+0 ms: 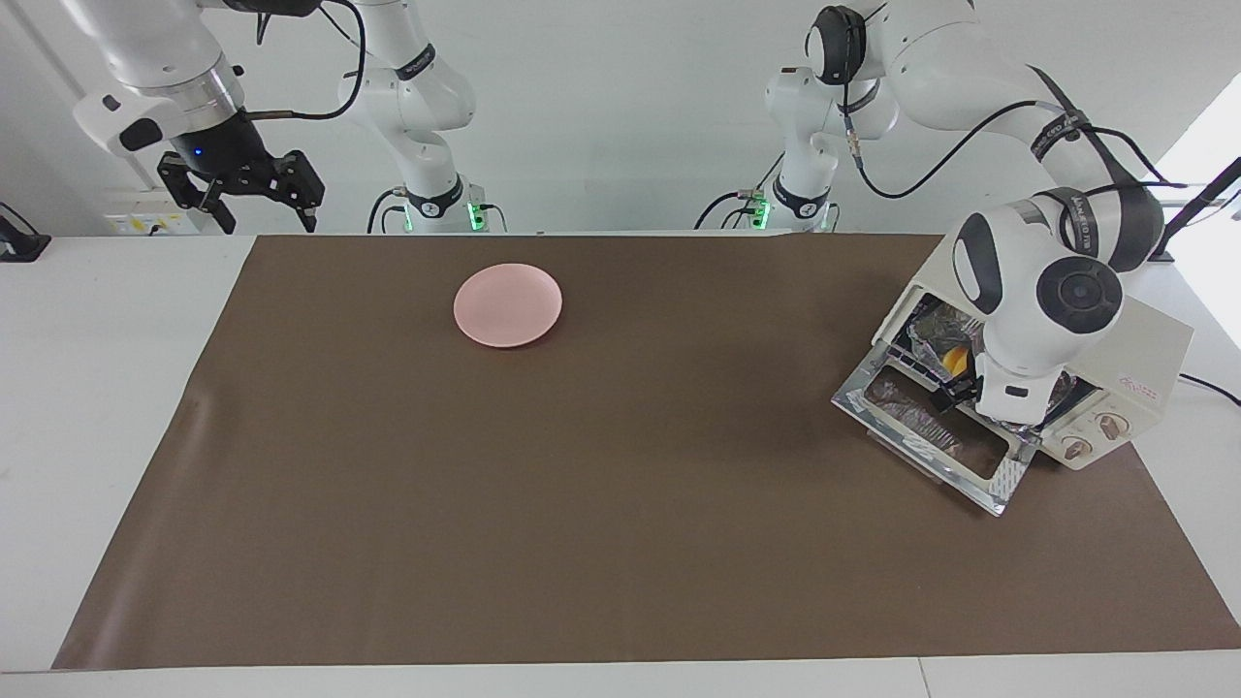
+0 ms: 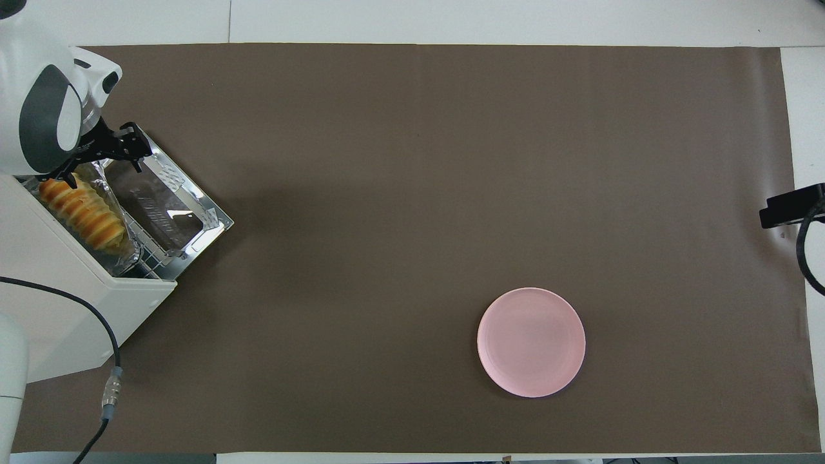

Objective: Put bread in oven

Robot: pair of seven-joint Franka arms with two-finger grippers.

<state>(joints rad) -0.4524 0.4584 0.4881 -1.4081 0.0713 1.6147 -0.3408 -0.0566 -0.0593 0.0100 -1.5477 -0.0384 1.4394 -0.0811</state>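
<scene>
At the left arm's end of the table: the oven [image 2: 71,303], cream-white, its glass door [image 1: 936,436] dropped open onto the brown mat [image 1: 620,465].
Bread: the bread [image 2: 82,209], a ridged golden roll, lies inside the oven on crinkled foil [image 2: 122,258] over the wire rack; nothing grips it. From the facing view only a small yellow patch of it shows [image 1: 955,362], the rest covered by the left arm's wrist.
Left gripper: the left gripper [image 2: 103,158] hangs over the oven's open mouth, above the end of the bread farther from the robots; its jaws stand apart and hold nothing (best read from overhead, since the facing view shows little more than a dark finger under the wrist).
Right gripper: the right gripper [image 1: 254,202] waits in the air over the right arm's end of the table, jaws spread, empty. Overhead, only a dark piece shows at the edge.
Plate: the pink plate [image 1: 508,304] sits bare on the mat, toward the right arm's end and well apart from the oven.
Writing: a small reddish label [image 1: 1141,387] on the oven's front above the two knobs [image 1: 1094,435], too small to read; print on the left arm's black strap, likewise unreadable.
Hidden: most of the oven's inside in the facing view.
</scene>
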